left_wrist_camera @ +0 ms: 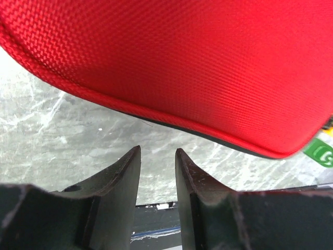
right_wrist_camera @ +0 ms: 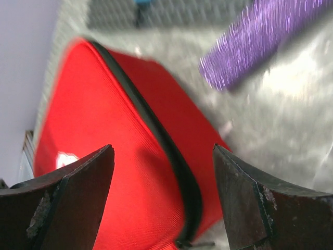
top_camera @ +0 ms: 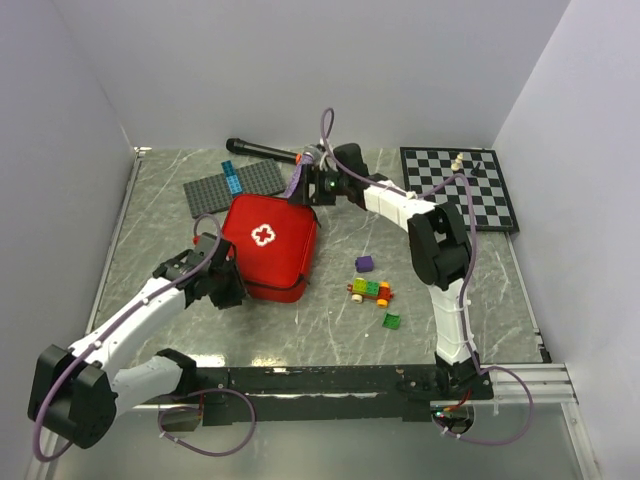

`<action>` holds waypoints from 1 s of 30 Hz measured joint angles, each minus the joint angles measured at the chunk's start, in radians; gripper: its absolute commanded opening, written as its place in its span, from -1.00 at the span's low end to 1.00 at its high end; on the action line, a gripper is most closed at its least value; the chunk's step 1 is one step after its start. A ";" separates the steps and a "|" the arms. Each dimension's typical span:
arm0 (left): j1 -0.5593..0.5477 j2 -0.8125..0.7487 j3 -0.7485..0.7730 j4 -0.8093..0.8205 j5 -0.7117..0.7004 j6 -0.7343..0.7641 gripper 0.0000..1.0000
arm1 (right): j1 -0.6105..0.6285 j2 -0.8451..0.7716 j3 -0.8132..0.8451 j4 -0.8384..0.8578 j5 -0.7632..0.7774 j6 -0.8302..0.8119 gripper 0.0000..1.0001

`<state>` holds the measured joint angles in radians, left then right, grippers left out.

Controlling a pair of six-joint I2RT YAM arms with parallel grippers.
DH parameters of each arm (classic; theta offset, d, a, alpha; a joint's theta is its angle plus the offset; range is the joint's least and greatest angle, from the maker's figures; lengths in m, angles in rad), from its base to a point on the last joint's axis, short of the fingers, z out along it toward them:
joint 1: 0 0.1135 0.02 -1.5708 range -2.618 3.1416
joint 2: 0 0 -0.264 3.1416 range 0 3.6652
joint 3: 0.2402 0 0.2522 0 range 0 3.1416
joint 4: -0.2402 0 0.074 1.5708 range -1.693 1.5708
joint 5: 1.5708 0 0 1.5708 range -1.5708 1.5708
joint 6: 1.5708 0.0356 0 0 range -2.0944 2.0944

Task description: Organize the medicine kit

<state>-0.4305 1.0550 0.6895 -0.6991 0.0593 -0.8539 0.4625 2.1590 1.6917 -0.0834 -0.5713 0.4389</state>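
Observation:
The medicine kit [top_camera: 268, 245] is a red zip case with a white cross, lying closed in the middle of the table. My left gripper [top_camera: 232, 290] sits low at its near-left edge. In the left wrist view the kit [left_wrist_camera: 208, 62] fills the top, and the left gripper [left_wrist_camera: 157, 150] is open, a narrow gap between its fingers with nothing in it, just short of the case. My right gripper [top_camera: 305, 185] hovers at the kit's far right corner. In the right wrist view this gripper [right_wrist_camera: 162, 147] stands wide open above the kit [right_wrist_camera: 104, 156] and its black zip seam [right_wrist_camera: 174, 161].
A grey studded baseplate [top_camera: 235, 185] with a blue brick [top_camera: 232, 177] lies behind the kit, with a black cylinder [top_camera: 262, 149] beyond it. A chessboard [top_camera: 460, 187] sits at the back right. Loose bricks lie right of the kit: purple [top_camera: 365, 264], a coloured cluster [top_camera: 370, 291], green [top_camera: 393, 320].

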 measured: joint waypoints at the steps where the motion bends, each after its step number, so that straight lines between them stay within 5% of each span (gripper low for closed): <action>1: 0.000 0.010 -0.005 0.000 -0.001 -0.006 -0.24 | 0.000 0.001 -0.017 -0.012 -0.005 -0.002 0.65; 11: 0.000 0.124 -0.010 0.028 -0.064 -0.027 -0.24 | 0.007 -0.066 -0.226 0.138 -0.030 0.002 0.51; 30: 0.059 0.404 0.224 -0.077 -0.388 0.227 -0.16 | 0.115 -0.565 -0.855 0.266 0.177 -0.040 0.54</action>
<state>-0.3714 1.4586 0.9138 -0.7757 -0.3283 -0.6266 0.5777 1.5944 0.8371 0.1829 -0.3946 0.3988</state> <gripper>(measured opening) 0.413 0.766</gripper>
